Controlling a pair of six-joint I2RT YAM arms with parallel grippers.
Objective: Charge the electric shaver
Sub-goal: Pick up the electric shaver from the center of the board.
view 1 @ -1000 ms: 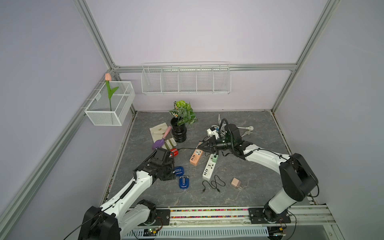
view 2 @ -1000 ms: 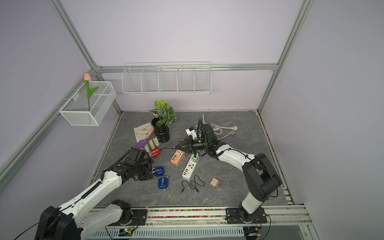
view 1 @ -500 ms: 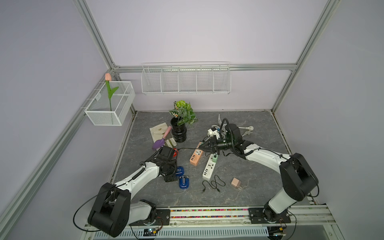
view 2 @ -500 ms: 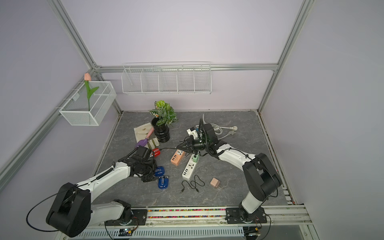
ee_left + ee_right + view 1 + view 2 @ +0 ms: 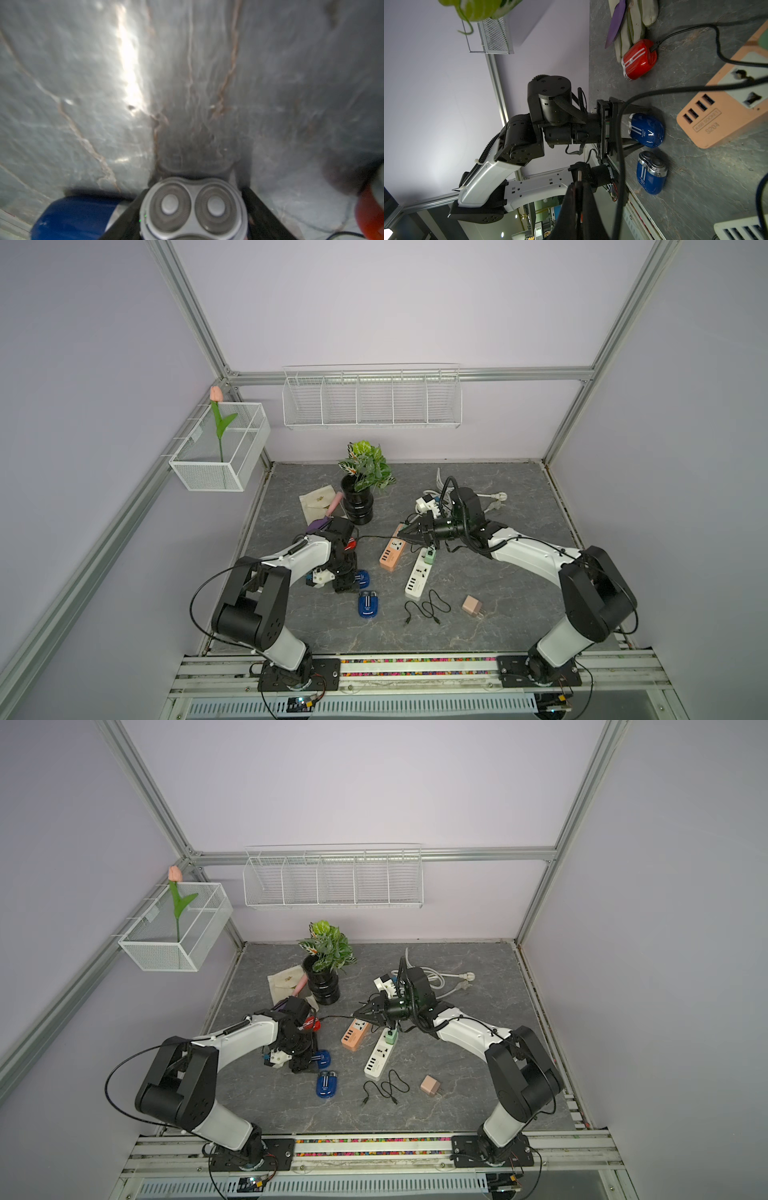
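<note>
While my right gripper (image 5: 402, 535) has kept its place above the far end of the orange power strip (image 5: 390, 558) over the last 1 second, both top views show my left arm (image 5: 291, 558) refolded. It lay stretched low then. Now it rises from its base and bends over, so the left gripper (image 5: 347, 585) comes down from above on the blue shaver (image 5: 365, 577). The shaver has shifted only slightly relative to the table (image 5: 511, 614). I judge the pick-up not yet made and the open jaws being lowered around the shaver. The other blue shaver (image 5: 368, 605) lies just beside it, and the red shaver (image 5: 350, 544) lies near, already on a lead.

My left wrist gives what no top view does. 2 round foil heads (image 5: 169, 202) face the camera, and my fingers (image 5: 266, 216) lie against both flanks of the blue shaver with no gap I can see. Those jaws are still open around it, wide as they stand. Its socket is hidden from this view.

My right wrist shows the shaver's striped back and a small dark slot (image 5: 658, 136) that I take for the socket. Whether the shaver rests on the table or hangs just off it, I cannot tell. My right jaws are closed tight on the charging plug (image 5: 579, 176), its metal tip poking out and its black cable (image 5: 620, 145) looping across. Plug and slot are well apart.
</note>
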